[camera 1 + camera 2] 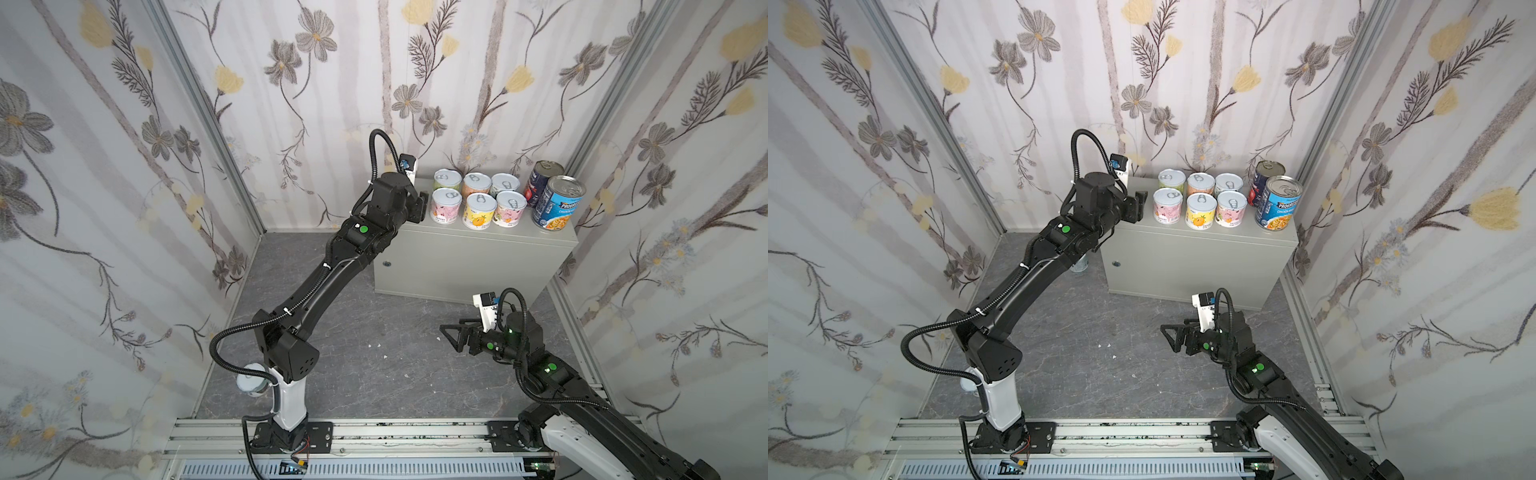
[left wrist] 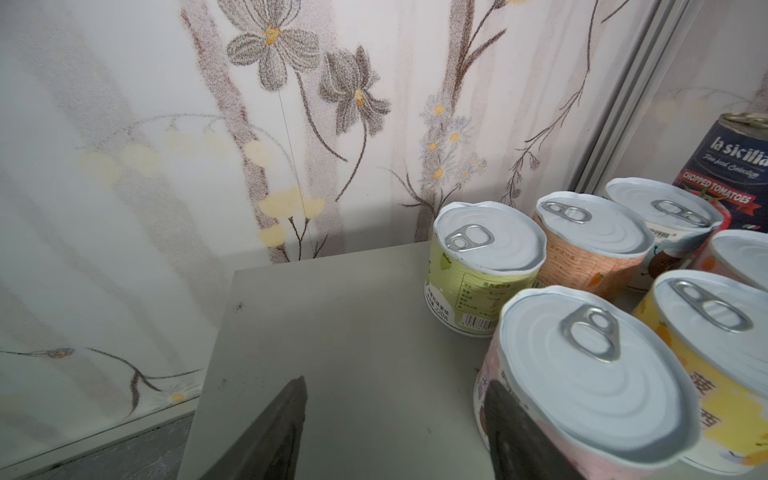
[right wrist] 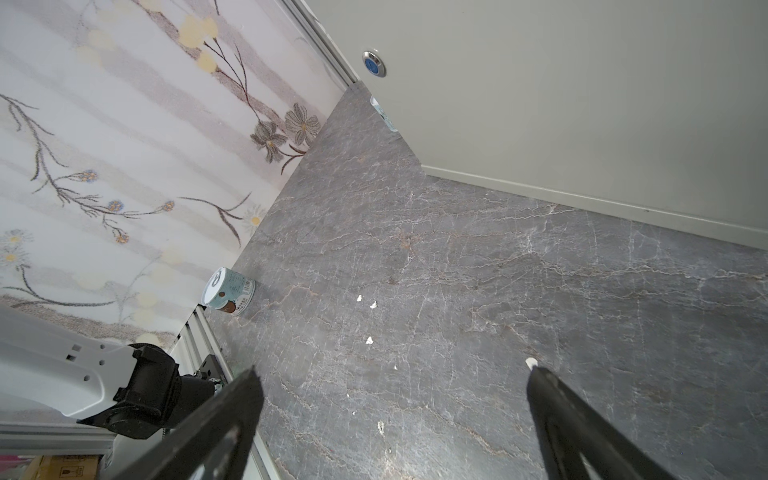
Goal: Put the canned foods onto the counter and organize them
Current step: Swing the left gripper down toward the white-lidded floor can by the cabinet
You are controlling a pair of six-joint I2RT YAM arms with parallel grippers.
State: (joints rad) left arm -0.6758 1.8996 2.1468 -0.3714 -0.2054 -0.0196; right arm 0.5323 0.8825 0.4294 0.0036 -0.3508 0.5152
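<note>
Hovering over the marbled floor (image 1: pixel 374 353), the right gripper (image 1: pixel 451 334) holds its jaws wide apart, empty; a teal can (image 3: pixel 228 291) sits by the left arm's base (image 1: pixel 286 411). Farther back, the counter (image 1: pixel 457 257) carries six short cans (image 1: pixel 480 210) in two rows and two taller cans (image 1: pixel 555 203) — the left gripper (image 2: pixel 399 386), jaws partly apart and empty, beside the pink can (image 2: pixel 590 374).

The counter (image 1: pixel 478 257) is smooth painted sheet metal, light grey and matt, with a faint sheen on its top. The short cans (image 2: pixel 598 374) have satin silver metal lids, brighter pull tabs and glossy printed labels. The tall cans (image 1: pixel 557 203) at the top's right edge have bare metal lids and glossy labels. The floor (image 3: pixel 415 291) is dark grey, marbled, smooth and semi-matt. The walls (image 1: pixel 124 166) carry matt floral covering. The base rail (image 1: pixel 395 436) is ribbed bare aluminium.
</note>
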